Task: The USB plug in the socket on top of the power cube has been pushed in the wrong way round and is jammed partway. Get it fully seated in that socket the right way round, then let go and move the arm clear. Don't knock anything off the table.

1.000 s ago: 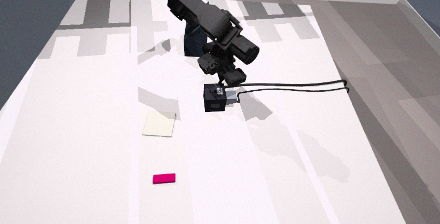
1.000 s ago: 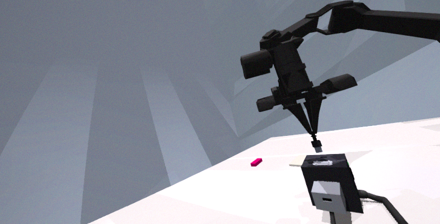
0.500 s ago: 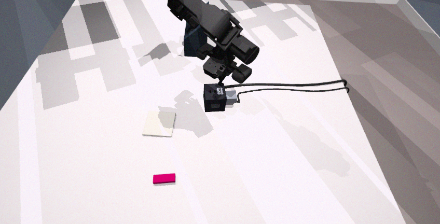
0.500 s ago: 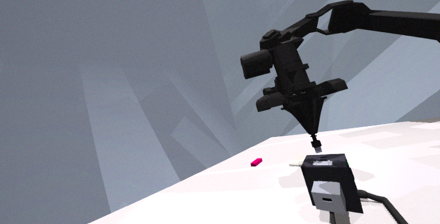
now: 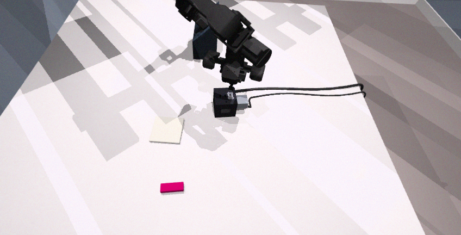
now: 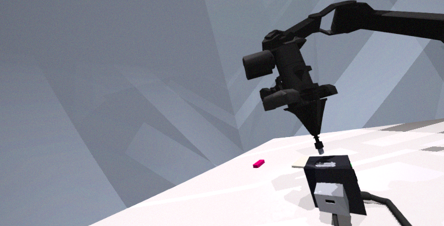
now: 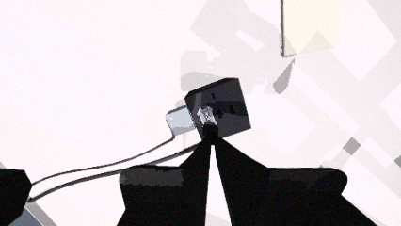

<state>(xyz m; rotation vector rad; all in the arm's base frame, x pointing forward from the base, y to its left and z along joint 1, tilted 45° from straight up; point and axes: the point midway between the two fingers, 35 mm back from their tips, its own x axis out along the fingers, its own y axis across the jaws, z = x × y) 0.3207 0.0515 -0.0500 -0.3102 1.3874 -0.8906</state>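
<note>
The black power cube stands upright on the table, with a pale socket on top. My gripper is shut on the small USB plug, with its black body at the fingertips. In the exterior view the plug's metal end points down and slightly tilted, with a small gap between it and the cube top. The cube looks turned relative to my fingers in the wrist view. Which way round the plug faces cannot be told.
A grey adapter sits on the cube's side. Two dark cables run to the table's right edge. A dark blue block stands behind the gripper. A cream pad and pink bar lie nearer the front.
</note>
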